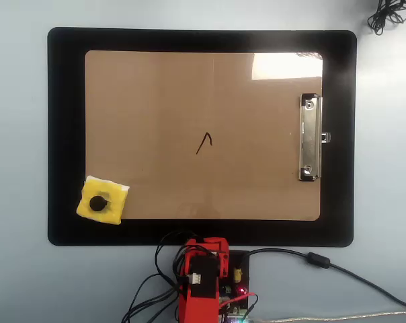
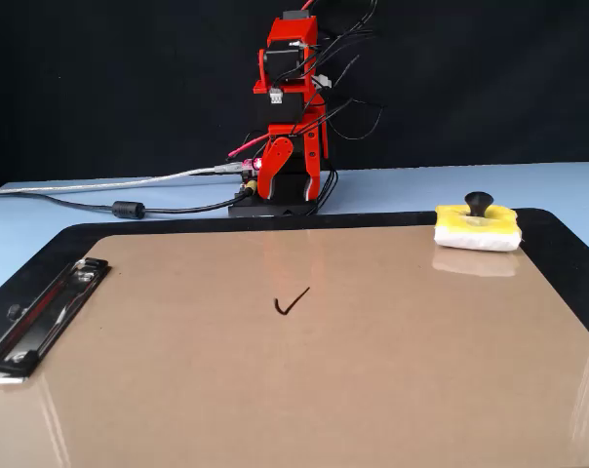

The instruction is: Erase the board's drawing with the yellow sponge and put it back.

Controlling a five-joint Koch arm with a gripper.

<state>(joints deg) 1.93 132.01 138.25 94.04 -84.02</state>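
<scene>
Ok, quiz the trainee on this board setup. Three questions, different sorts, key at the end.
1. True or false: the sponge lies at a board corner close to the clip.
2. Multiple choice: the drawing is (A) under the sponge, (B) near the board's middle, uncovered, (C) beside the clip.
3. Fill in: in the overhead view the sponge overhangs the board onto the black ____.

Key:
1. False; it sits at the corner on the arm's side, away from the clip.
2. B.
3. Mat.
</scene>
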